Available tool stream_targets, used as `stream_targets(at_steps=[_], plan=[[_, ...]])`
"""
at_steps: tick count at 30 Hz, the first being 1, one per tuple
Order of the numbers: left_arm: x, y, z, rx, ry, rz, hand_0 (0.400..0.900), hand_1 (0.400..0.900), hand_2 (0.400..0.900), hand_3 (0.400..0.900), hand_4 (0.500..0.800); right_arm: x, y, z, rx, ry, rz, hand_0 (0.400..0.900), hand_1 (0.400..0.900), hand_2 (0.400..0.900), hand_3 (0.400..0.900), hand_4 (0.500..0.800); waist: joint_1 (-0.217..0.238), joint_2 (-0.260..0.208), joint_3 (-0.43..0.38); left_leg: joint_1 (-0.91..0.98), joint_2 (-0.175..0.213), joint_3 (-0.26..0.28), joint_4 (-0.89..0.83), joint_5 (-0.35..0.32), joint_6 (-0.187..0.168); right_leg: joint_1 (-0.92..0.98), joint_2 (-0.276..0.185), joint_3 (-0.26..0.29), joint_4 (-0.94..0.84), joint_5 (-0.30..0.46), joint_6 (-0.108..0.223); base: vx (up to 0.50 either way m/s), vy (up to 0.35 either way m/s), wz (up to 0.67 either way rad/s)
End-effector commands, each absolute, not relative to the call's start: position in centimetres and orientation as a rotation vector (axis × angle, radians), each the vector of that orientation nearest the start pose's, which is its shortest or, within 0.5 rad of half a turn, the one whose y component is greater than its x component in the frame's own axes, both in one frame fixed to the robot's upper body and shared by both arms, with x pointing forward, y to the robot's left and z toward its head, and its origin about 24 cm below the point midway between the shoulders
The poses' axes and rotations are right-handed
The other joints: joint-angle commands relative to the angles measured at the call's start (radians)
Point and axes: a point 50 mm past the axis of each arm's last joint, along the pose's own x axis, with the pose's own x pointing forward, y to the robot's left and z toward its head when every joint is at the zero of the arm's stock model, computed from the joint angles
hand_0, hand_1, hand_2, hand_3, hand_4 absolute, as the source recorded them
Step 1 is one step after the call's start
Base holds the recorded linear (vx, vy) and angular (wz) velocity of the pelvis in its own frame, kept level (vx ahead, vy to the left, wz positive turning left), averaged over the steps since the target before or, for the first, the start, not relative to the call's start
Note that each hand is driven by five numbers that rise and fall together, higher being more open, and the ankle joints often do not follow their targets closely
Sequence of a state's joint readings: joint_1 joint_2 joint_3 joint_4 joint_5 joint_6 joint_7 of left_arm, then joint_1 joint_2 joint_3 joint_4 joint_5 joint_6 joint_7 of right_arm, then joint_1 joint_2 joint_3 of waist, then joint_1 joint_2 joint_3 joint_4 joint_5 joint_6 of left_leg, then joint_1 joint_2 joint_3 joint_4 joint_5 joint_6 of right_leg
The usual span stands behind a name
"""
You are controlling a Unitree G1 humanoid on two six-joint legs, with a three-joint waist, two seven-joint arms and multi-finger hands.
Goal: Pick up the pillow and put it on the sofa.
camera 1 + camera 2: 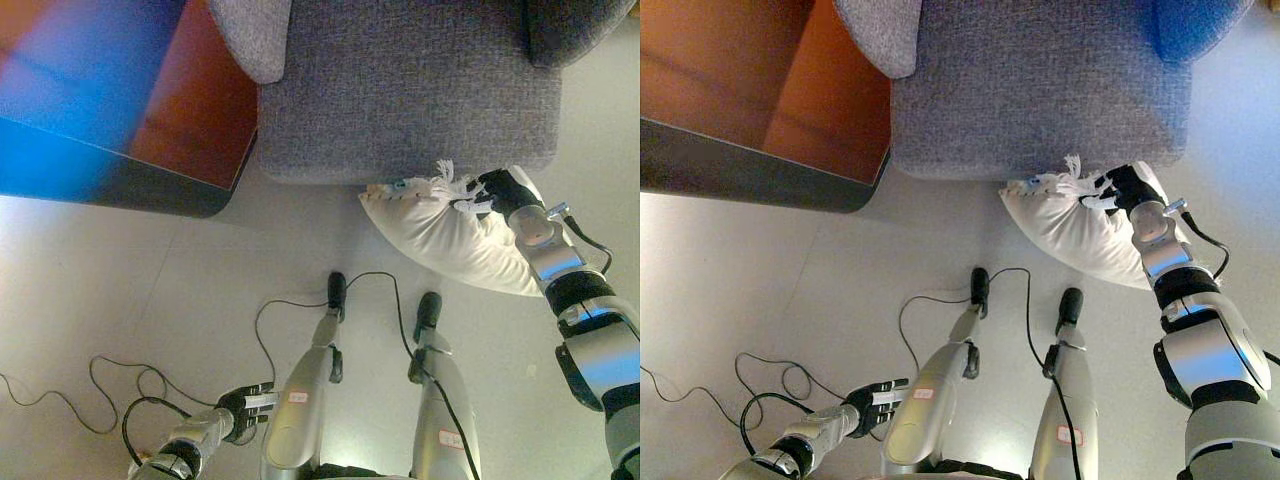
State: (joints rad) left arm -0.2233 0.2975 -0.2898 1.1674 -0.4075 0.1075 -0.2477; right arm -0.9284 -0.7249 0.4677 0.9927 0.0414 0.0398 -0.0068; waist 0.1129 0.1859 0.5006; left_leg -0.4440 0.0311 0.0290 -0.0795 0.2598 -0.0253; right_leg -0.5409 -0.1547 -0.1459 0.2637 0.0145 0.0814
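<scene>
A white pillow [455, 235] with a tasselled fringe hangs just below the front edge of the grey sofa seat [400, 90], above the floor. My right hand [490, 192] is shut on the pillow's upper edge by the fringe and holds it up; it also shows in the right eye view [1118, 187], as does the pillow [1080, 230]. My left hand [245, 405] is low at the bottom left, away from the pillow, with its fingers relaxed and empty.
A grey sofa arm [255, 35] rises at the seat's left, the other arm at the upper right. A dark-edged wooden side table [770, 110] stands left of the sofa. Pale floor [120, 290] lies in front.
</scene>
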Motion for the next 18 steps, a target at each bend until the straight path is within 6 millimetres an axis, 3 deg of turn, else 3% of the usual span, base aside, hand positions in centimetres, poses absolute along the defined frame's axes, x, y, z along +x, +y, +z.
stream_targets(at_steps=[1,6,13,18], plan=[[14.1,24.2,-14.2,-0.01,1.2,-0.079,0.9,0.9,0.9,0.9,0.8,38.6,-26.5,25.7,-0.988,-0.254,-0.102,0.4,0.4,0.4,0.4,0.5,-0.007,-0.06,0.018,0.115,-0.042,-0.013,0.013,-0.13,-0.024,0.132,0.026,-0.069,-0.116,0.021,0.005,0.04,-0.011,0.01],[12.8,25.4,-14.3,-0.005,1.239,-0.061,0.9,0.9,0.9,0.9,0.8,37.9,-25.9,25.6,-1.055,-0.285,-0.033,0.4,0.4,0.4,0.4,0.5,-0.016,-0.115,-0.04,0.186,-0.031,-0.002,-0.008,-0.148,-0.032,0.229,0.033,-0.072,-0.189,0.04,0.018,0.08,-0.031,0.0],[10.1,26.8,-14.6,-0.027,1.312,-0.03,0.9,0.9,0.9,0.9,0.8,36.2,-26.6,25.3,-1.134,-0.282,0.064,0.4,0.4,0.4,0.4,0.5,-0.034,-0.183,-0.156,0.288,-0.014,0.018,-0.008,-0.187,-0.04,0.369,0.045,-0.066,-0.275,0.062,0.032,0.13,0.003,-0.02],[7.6,27.6,-14.9,-0.043,1.409,0.003,0.9,0.9,0.9,0.9,0.8,35.2,-27.5,26.1,-1.146,-0.233,0.134,0.4,0.4,0.4,0.4,0.5,-0.037,-0.235,-0.263,0.377,-0.011,0.029,-0.008,-0.216,-0.036,0.475,0.057,-0.058,-0.312,0.06,0.029,0.24,0.014,0.0]])
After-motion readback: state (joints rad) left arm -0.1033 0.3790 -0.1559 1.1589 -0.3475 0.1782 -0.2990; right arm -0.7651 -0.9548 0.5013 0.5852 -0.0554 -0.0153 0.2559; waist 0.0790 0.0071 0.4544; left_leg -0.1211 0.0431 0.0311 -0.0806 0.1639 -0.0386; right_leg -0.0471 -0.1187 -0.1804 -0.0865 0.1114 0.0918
